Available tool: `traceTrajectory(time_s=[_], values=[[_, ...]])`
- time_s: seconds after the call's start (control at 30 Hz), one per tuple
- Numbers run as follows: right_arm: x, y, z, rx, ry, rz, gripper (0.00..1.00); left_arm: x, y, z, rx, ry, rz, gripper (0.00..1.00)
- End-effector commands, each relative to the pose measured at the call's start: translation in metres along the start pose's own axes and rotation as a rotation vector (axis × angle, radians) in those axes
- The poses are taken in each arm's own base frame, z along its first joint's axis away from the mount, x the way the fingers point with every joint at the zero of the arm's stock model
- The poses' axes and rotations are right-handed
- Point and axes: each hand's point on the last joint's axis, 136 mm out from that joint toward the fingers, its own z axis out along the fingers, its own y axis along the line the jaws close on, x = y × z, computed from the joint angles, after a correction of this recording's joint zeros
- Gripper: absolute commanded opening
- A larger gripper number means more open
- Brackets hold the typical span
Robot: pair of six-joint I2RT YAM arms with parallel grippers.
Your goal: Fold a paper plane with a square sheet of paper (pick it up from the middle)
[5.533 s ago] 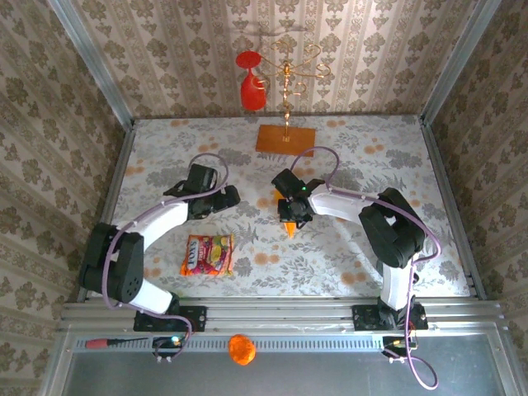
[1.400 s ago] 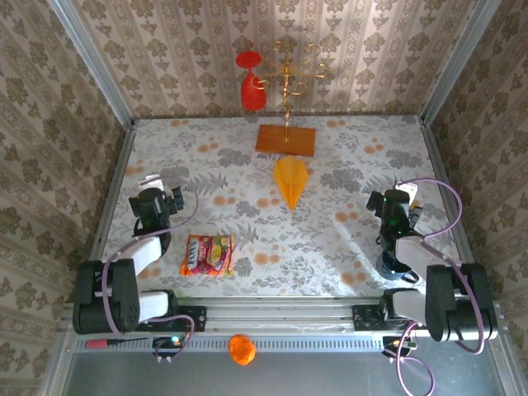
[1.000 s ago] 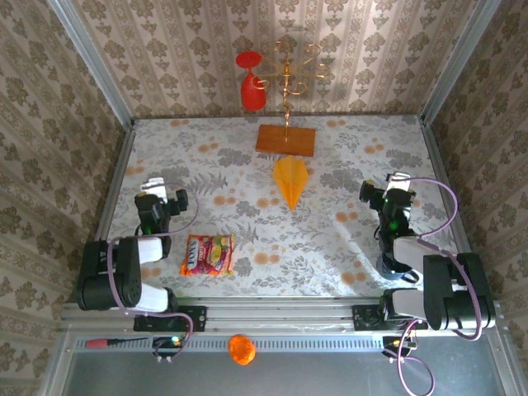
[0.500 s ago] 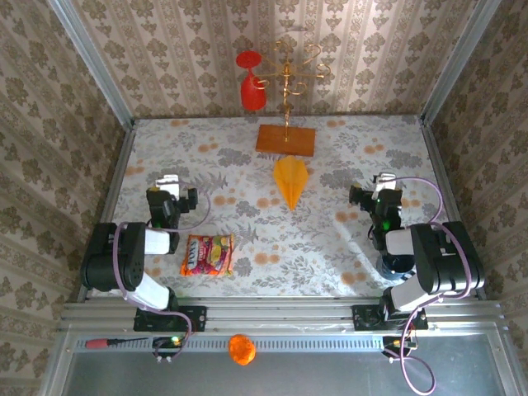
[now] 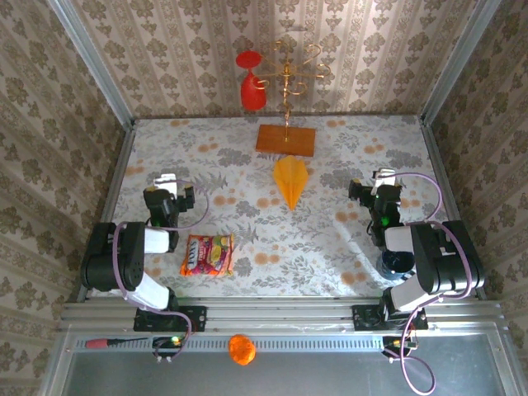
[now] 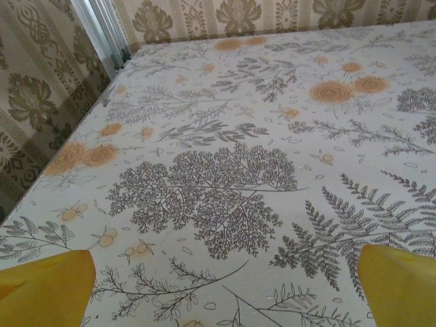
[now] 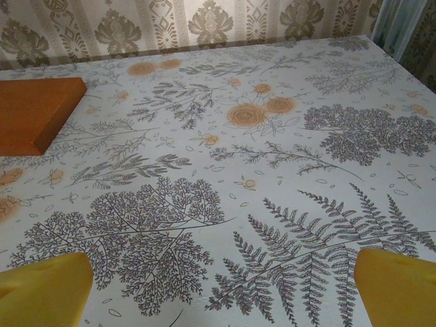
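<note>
Right now the paper plane lies flat at upper centre of the top view, sharp point toward the bottom of the frame. Its wide end is just beside the brown-orange board under the gold stand; can't tell if they touch. A red glass hangs upside down at the stand's left.

The left gripper sits mid left and the right gripper mid right, both well apart from the plane. Both have fingers spread wide, holding nothing. In the wrist views, yellow fingertips sit in the bottom corners, with bare floral table between them.

The snack packet lies at lower left; its printing is too small to read.
</note>
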Motion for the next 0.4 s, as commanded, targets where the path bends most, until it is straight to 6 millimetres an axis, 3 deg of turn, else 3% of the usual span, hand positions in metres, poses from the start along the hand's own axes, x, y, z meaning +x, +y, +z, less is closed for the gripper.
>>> traceTrajectory(time_s=[0.0,0.37], values=[[-0.0009,-0.0027,0.0025,0.025,0.001,-0.02,1.0,-0.005,-0.0021,0.0047,0.033,-0.002,0.006,1.0],[-0.0009,-0.0028,0.0026,0.026,0.001,-0.02,1.0,-0.0045,-0.0043,0.005,0.05,0.002,0.009,1.0]])
